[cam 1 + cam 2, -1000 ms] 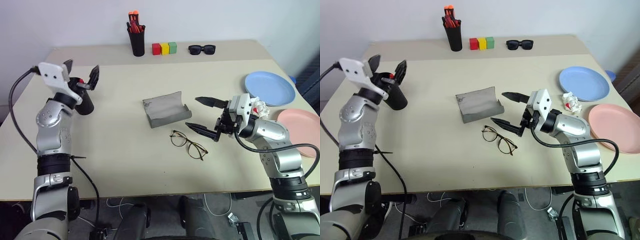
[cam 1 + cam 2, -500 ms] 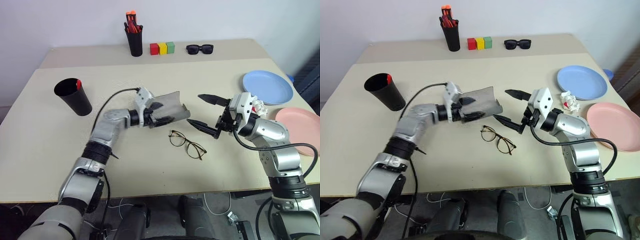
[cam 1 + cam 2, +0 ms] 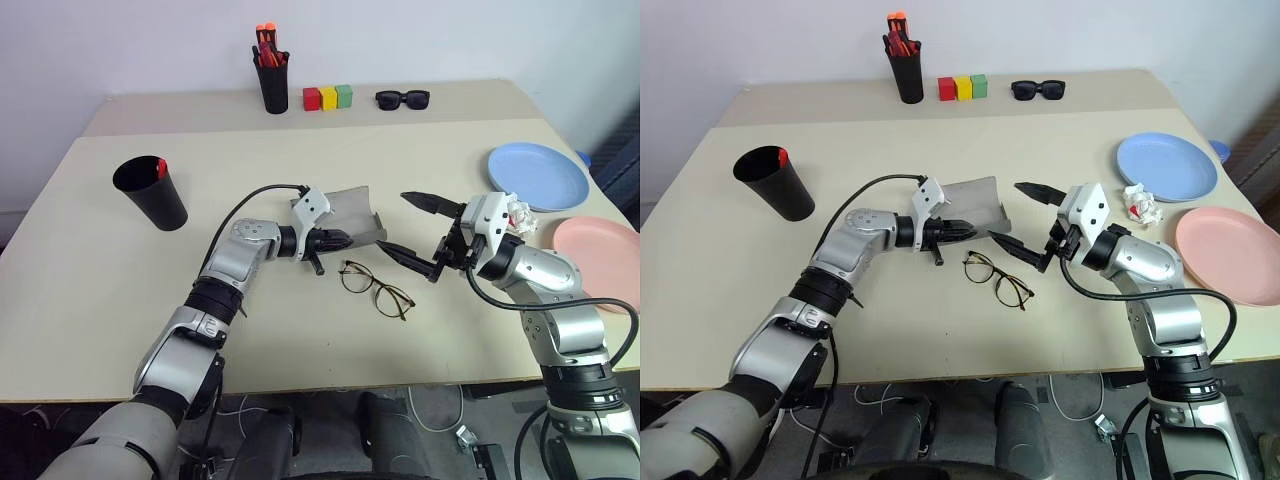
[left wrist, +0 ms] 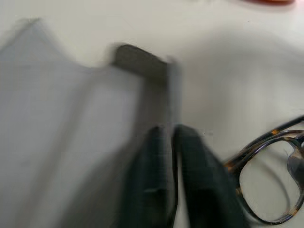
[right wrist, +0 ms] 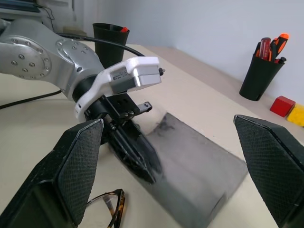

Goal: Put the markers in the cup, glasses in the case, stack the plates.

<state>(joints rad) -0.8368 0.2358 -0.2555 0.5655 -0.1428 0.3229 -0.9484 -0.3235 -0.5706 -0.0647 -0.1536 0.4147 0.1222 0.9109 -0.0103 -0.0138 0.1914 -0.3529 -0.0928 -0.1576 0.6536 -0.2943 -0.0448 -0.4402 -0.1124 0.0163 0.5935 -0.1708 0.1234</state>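
Observation:
The grey case [image 3: 355, 212] lies open mid-table. My left gripper [image 3: 335, 240] is shut at its front left corner, and in the left wrist view the case's rim [image 4: 168, 90] runs down between the fingers [image 4: 152, 180]. The wire-framed glasses [image 3: 375, 288] lie on the table just in front of the case. My right gripper [image 3: 397, 222] hangs open to the right of the case, holding nothing. The black cup [image 3: 152, 195] stands at the left with the marker's red cap [image 3: 161, 168] showing at its rim. The blue plate [image 3: 540, 175] and pink plate [image 3: 600, 250] lie apart at the right.
At the back stand a slim black pen holder [image 3: 274, 78] with orange-handled tools, three coloured blocks [image 3: 328, 97] and black sunglasses [image 3: 403, 99]. A crumpled paper [image 3: 520, 213] lies between the plates. The table's front strip is bare.
My left arm swung from the cup at the left across to the case, dropped low, and its fingers went from open to shut. The right arm stayed in place.

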